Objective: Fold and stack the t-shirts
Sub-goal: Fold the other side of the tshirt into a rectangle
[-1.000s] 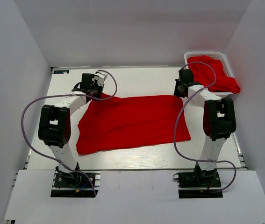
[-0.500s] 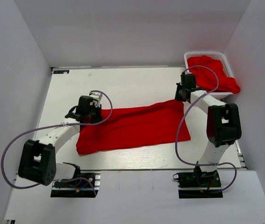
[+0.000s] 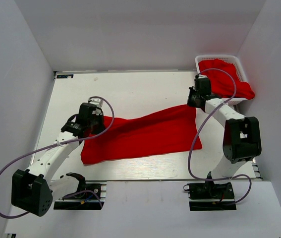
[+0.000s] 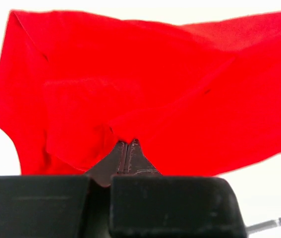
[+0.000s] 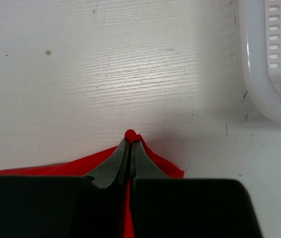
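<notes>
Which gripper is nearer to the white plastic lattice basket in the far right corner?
Right. The right gripper pinches a corner of the red fabric t-shirt just beside the white plastic lattice basket; the left gripper holds the shirt's opposite end, across the table.

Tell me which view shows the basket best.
Top external: the whole basket shows at the far right, with red shirts heaped in it and spilling over its near rim. The right wrist view catches only a corner of the basket at its upper right edge. The left wrist view shows none of it.
</notes>
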{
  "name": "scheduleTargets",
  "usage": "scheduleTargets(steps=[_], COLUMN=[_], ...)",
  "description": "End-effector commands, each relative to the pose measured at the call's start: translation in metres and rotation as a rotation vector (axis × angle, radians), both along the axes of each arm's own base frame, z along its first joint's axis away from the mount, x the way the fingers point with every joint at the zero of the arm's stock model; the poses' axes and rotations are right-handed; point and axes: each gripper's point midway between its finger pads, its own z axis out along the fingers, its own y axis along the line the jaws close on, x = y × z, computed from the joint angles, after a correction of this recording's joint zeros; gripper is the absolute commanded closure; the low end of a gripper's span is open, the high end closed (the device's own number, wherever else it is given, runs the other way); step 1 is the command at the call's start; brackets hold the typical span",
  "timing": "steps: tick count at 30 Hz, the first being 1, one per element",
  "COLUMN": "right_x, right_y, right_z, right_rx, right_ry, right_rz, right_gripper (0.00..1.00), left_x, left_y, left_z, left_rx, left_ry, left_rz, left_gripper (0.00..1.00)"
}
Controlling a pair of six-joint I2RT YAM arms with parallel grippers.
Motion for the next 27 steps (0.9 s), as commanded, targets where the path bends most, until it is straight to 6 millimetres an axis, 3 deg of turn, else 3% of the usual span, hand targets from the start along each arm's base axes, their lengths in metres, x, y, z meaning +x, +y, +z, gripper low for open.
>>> scheduleTargets(steps=[1, 7, 12, 14, 17, 19, 20, 23, 25, 27], right_x=[-0.004, -0.01, -0.012, -0.015, -0.023, -0.028, -0.032, -0.04, -0.044, -0.048], right_y=[-0.007, -0.007, -0.007, -0.007, -0.008, -0.011, -0.013, -0.019, -0.023, -0.027], right_z=[0.008, 0.001, -0.004, -0.011, -0.021, -0.027, -0.03, -0.036, -0.033, -0.031], right_rx=[-0.022, -0.022, -0.018, -0.013, -0.006, -0.008, -0.004, -0.011, -0.026, -0.035], right_ry=[-0.023, -0.004, 0.001, 0.018, 0.041, 0.06, 0.072, 0.089, 0.088, 0.093], right_rz=[0.002, 0.005, 0.005, -0.001, -0.016, -0.033, -0.05, -0.101, -0.118, -0.134], right_gripper=[1.0, 1.0, 1.0, 1.0, 1.0, 1.0, 0.86, 0.62, 0.57, 0.46], left_x=[-0.033, -0.066, -0.1, -0.105, -0.104, -0.106, -0.103, -0.09, -0.081, -0.07], left_y=[-0.003, -0.039, -0.036, -0.041, -0.049, -0.051, -0.053, -0.051, -0.047, -0.043], left_z=[-0.015, 0.003, -0.037, -0.048, -0.048, -0.047, -0.043, -0.028, -0.021, -0.011], left_rx=[-0.017, -0.185, -0.17, -0.181, -0.211, -0.21, -0.214, -0.187, -0.162, -0.134], left_ry=[0.133, 0.198, 0.333, 0.366, 0.362, 0.361, 0.348, 0.298, 0.266, 0.223], left_rz=[-0.026, -0.177, -0.202, -0.212, -0.235, -0.259, -0.261, -0.252, -0.228, -0.198], left_gripper=[1.0, 1.0, 1.0, 1.0, 0.82, 0.57, 0.47, 0.24, 0.08, 0.01])
